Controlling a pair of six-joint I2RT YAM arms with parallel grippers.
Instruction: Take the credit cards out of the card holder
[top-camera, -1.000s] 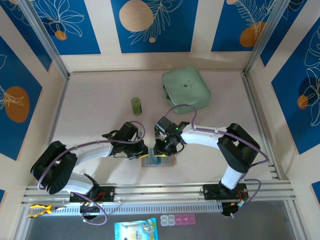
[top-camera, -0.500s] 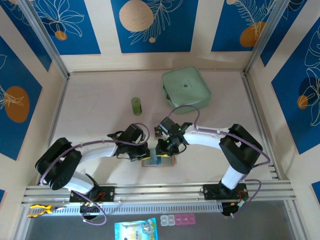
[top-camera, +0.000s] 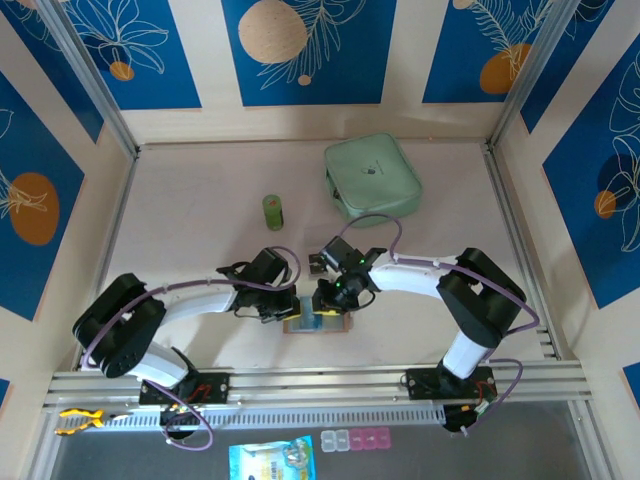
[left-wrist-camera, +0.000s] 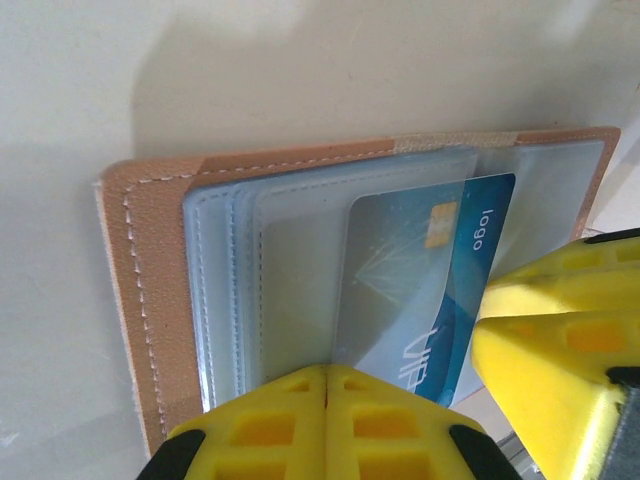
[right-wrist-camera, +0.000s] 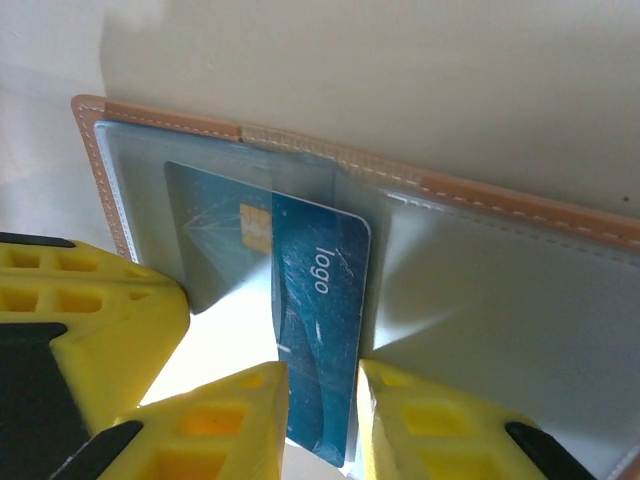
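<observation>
I see the card holder (top-camera: 338, 326) lying open and flat on the bench (top-camera: 180, 240), right between my two arms. A blue card (right-wrist-camera: 320, 300) with a gold chip sits in the card holder, partly under a clear pocket (right-wrist-camera: 480, 300) and partly poking out of it. My left tool (left-wrist-camera: 325, 385) is at the left side of the card holder. Its yellow fingers are pressed tight together with no gap, right at the edge of the pockets, and I cannot tell if they pinch anything. My right tool (right-wrist-camera: 320, 395) is at the card holder's other side. Its fingers stand a little apart, with the end of the blue card in the gap, and I cannot tell if they squeeze it. A mint-green case (top-camera: 372, 177) lies well behind the card holder, and a small green can (top-camera: 273, 211) stands behind it to the left.
</observation>
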